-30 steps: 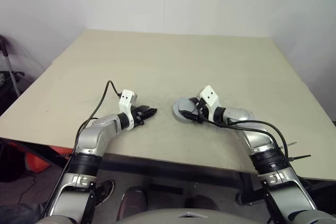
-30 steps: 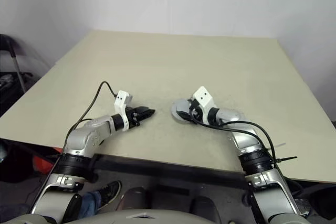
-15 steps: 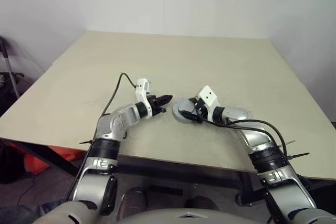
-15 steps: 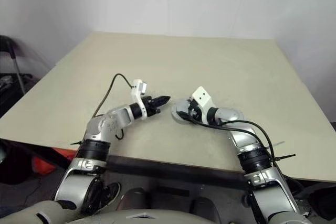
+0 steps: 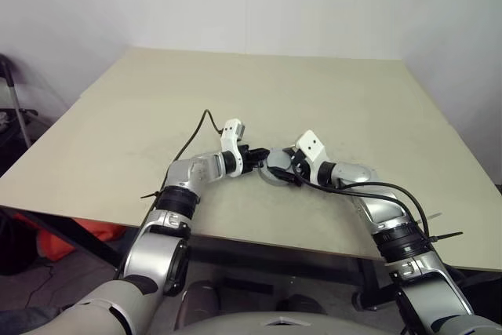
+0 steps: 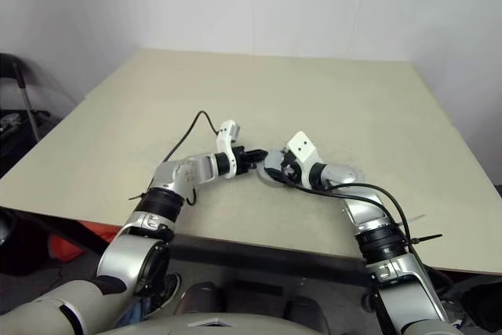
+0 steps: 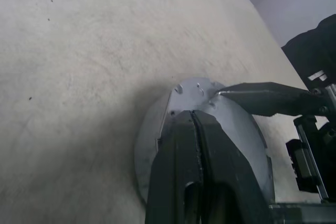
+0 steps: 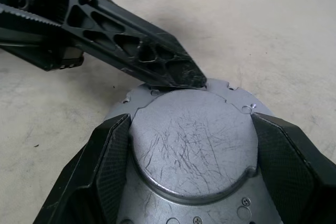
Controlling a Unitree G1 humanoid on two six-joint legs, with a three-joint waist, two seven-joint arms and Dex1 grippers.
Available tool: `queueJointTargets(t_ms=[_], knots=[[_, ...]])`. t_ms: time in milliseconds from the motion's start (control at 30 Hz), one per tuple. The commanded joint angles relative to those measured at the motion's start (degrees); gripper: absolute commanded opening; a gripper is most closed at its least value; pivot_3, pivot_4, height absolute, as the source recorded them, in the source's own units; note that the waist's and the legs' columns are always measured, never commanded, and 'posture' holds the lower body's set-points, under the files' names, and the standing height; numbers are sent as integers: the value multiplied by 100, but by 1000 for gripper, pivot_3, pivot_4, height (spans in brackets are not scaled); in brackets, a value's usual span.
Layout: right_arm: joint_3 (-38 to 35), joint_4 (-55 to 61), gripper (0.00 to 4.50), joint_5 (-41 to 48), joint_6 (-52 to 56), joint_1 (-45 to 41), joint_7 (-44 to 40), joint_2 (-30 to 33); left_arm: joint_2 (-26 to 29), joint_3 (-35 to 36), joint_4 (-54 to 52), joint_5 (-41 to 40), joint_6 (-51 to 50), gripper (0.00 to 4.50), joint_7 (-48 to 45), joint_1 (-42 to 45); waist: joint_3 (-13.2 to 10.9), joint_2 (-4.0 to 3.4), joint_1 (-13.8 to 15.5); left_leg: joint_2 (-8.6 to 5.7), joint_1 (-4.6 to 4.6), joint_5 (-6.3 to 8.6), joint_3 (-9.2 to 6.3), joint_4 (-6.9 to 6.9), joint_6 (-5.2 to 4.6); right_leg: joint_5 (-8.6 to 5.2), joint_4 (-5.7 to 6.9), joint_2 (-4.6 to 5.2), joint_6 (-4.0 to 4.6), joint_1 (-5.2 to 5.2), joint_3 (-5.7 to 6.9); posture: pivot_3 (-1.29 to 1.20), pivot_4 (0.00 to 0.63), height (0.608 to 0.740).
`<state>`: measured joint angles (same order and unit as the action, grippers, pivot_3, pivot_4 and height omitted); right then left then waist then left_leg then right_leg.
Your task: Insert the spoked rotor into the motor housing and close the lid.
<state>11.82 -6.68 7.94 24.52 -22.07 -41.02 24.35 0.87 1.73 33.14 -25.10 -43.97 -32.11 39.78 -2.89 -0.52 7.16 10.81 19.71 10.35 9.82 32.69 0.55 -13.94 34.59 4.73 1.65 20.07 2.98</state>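
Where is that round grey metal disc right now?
The lid lies on the table near its front edge, between the right gripper's two fingers, with the shut left gripper's tip touching its far rim.

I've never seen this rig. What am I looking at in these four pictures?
These are a humanoid robot's two arms over a beige table. The two wide pictures come from cameras in its head, the two close-ups from a camera on each wrist. A grey metal disc lies on the table. The right hand grips it, with a black finger on either side of its raised centre. The left hand is shut, its tip at the disc's rim.
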Motion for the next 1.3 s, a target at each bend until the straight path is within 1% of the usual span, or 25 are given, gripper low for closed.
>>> queueJointTargets(t_ms=[33,67,133,200,300,467,500,600,667,800,900,967,1133,1233,1300], knots=[[-149,-155,3149,-95,237,31,193,41,60,-89,98,114,-241,46,-5,-169,1,1,0,-1,0,0,0,0,0,0,0,1,0,0,0,0,0,740],[-169,-155,3149,-53,264,20,168,28,61,-83,83,102,-251,46,-33,-169,1,2,0,-1,0,0,0,0,0,0,0,1,0,0,0,0,0,740],[-251,-163,3890,-28,187,-41,250,-23,51,-96,-22,47,-337,0,-126,-186,0,3,0,-1,2,0,0,-1,0,0,-1,2,0,2,0,0,0,740],[-367,-129,4483,-42,-92,-116,418,-97,45,-165,-135,27,-460,0,-223,-217,-1,4,-2,-1,8,0,0,-3,0,-1,-2,3,-1,11,0,0,0,740],[-577,65,4483,144,-128,-167,439,-174,35,-221,-222,31,-573,0,-305,-251,-4,4,-4,0,29,-1,0,-9,1,0,-2,2,-1,33,0,0,0,740],[-1002,567,4483,967,328,5,25,-160,15,-194,-197,79,-616,0,-297,-243,-6,3,53,-11,65,4,2,-17,-7,2,-1,8,3,59,0,0,0,740],[-1091,663,4483,1093,411,56,-16,-148,11,-190,-191,86,-619,0,-303,-239,-6,3,56,-15,66,8,2,-20,-13,13,-1,13,23,60,0,0,0,740],[-1347,890,4483,1401,661,176,-47,-131,-1,-190,-172,102,-619,0,-323,-228,-6,4,58,-21,69,16,4,-28,-27,11,-8,16,24,59,1,0,0,740],[-1547,960,4483,1546,856,227,94,-152,-9,-199,-162,111,-622,0,-328,-220,-6,3,60,-24,73,16,5,-31,-28,8,-11,18,22,63,1,0,0,740],[-2257,990,4483,2125,1871,208,728,-254,-55,-246,-209,118,-642,0,-334,-241,-6,3,63,-36,89,15,5,-32,-27,6,-11,26,20,75,2,0,0,740],[-2942,966,4483,2709,3102,233,1285,-274,-79,-281,-258,133,-644,0,-331,-279,-6,3,68,-43,88,15,5,-33,-25,5,-14,32,18,73,1,0,0,740],[-3241,1061,4483,3055,3840,353,1442,-232,-84,-277,-247,146,-624,0,-324,-288,-5,2,71,-47,89,14,5,-36,-24,3,-17,34,15,73,1,0,0,740],[-3584,1400,4483,3548,4945,814,1552,-90,-77,-271,-200,191,-563,0,-299,-293,-2,-10,146,-49,88,13,5,-47,-22,-2,-27,34,6,71,2,0,0,740],[-3731,1452,4483,3735,5336,852,1724,-246,-69,-264,-175,221,-527,0,-271,-272,1,-12,149,-49,80,12,5,-50,-20,-6,-31,35,-2,64,2,0,0,740],[-3711,1514,4483,3769,5481,865,1830,-361,-59,-242,-159,227,-504,0,-258,-248,1,-13,148,-49,79,11,5,-51,-18,-27,-31,35,-37,64,2,0,0,740]])
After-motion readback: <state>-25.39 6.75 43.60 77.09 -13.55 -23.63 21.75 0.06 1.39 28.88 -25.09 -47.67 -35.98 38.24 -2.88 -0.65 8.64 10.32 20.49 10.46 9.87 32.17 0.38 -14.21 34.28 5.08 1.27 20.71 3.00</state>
